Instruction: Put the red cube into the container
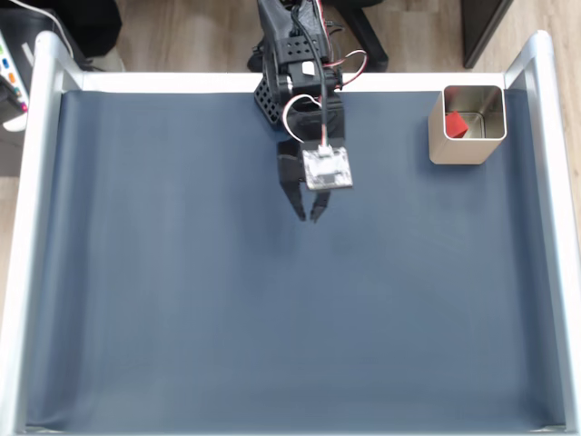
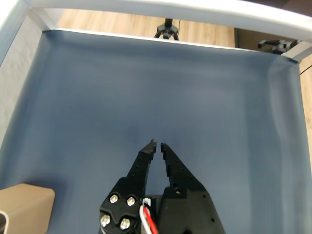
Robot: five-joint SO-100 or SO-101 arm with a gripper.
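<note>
Overhead, the black arm (image 1: 295,64) reaches over the dark blue mat (image 1: 182,300), its gripper (image 1: 309,216) nearly closed and empty. Well apart, the red cube (image 1: 457,123) sits inside the container (image 1: 463,153).

Red cube (image 1: 457,124): in the fixed view partly hidden behind the near wall of the container (image 1: 466,148), which stands at the table's far right corner; only the cube's upper part shows, its resting face out of sight; container in the wrist view (image 2: 24,207) cut off by the lower left corner, only one rounded corner and part of a wall showing; arm base (image 1: 290,36): in the fixed view cut off by the top edge; gripper (image 2: 157,145): rear body cut off by the bottom edge of the wrist view; table (image 1: 182,318): near rim cut off by the bottom edge of the fixed view; dark stand (image 2: 166,30) beyond the table's far edge in the wrist view: too small to tell what it is.
</note>
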